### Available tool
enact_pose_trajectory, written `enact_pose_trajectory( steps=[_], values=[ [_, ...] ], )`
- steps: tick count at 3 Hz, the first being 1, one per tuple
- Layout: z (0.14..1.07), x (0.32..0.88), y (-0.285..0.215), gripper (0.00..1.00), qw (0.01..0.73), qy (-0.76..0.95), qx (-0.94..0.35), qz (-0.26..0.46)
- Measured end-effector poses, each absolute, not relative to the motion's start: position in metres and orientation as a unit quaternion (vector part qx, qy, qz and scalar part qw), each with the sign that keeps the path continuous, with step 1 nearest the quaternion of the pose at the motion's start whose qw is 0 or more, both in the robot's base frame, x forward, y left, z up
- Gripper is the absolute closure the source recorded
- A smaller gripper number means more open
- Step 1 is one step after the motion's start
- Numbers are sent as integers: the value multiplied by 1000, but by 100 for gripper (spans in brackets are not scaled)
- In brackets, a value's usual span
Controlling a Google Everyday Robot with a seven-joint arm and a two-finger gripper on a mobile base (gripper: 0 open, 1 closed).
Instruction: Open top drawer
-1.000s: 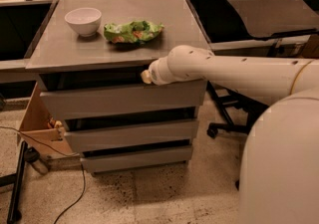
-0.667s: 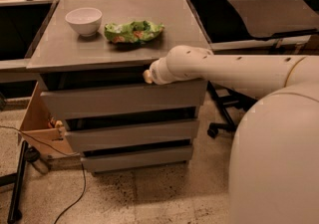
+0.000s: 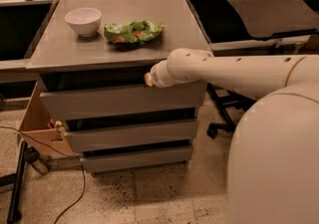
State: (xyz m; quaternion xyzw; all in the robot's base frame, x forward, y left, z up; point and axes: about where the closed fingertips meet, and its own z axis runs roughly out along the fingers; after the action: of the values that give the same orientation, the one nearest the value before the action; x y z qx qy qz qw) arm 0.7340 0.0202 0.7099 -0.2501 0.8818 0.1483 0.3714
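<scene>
Gripper reaching to the upper lip of the top drawer, just under the tabletop.

The gripper [image 3: 148,79] is sitting at the 12 o'clock edge of the top drawer [image 3: 119,101], its arm coming in from 3 o'clock. It is probably going for the dark slot under the tabletop [image 3: 60,54] because the handleless front is offering only that lip to pull. Whether it is spread or pinching, I cannot tell. The drawer is looking close to shut. Three drawer fronts are showing; one white bowl [image 3: 83,20] at 10 o'clock and one green bag [image 3: 133,32] beside it are resting on top.
</scene>
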Motion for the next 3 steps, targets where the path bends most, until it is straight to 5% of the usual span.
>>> enact_pose_trajectory(
  steps=[3],
  values=[
    [716,723,14,100,362,886,-254,140]
  ],
)
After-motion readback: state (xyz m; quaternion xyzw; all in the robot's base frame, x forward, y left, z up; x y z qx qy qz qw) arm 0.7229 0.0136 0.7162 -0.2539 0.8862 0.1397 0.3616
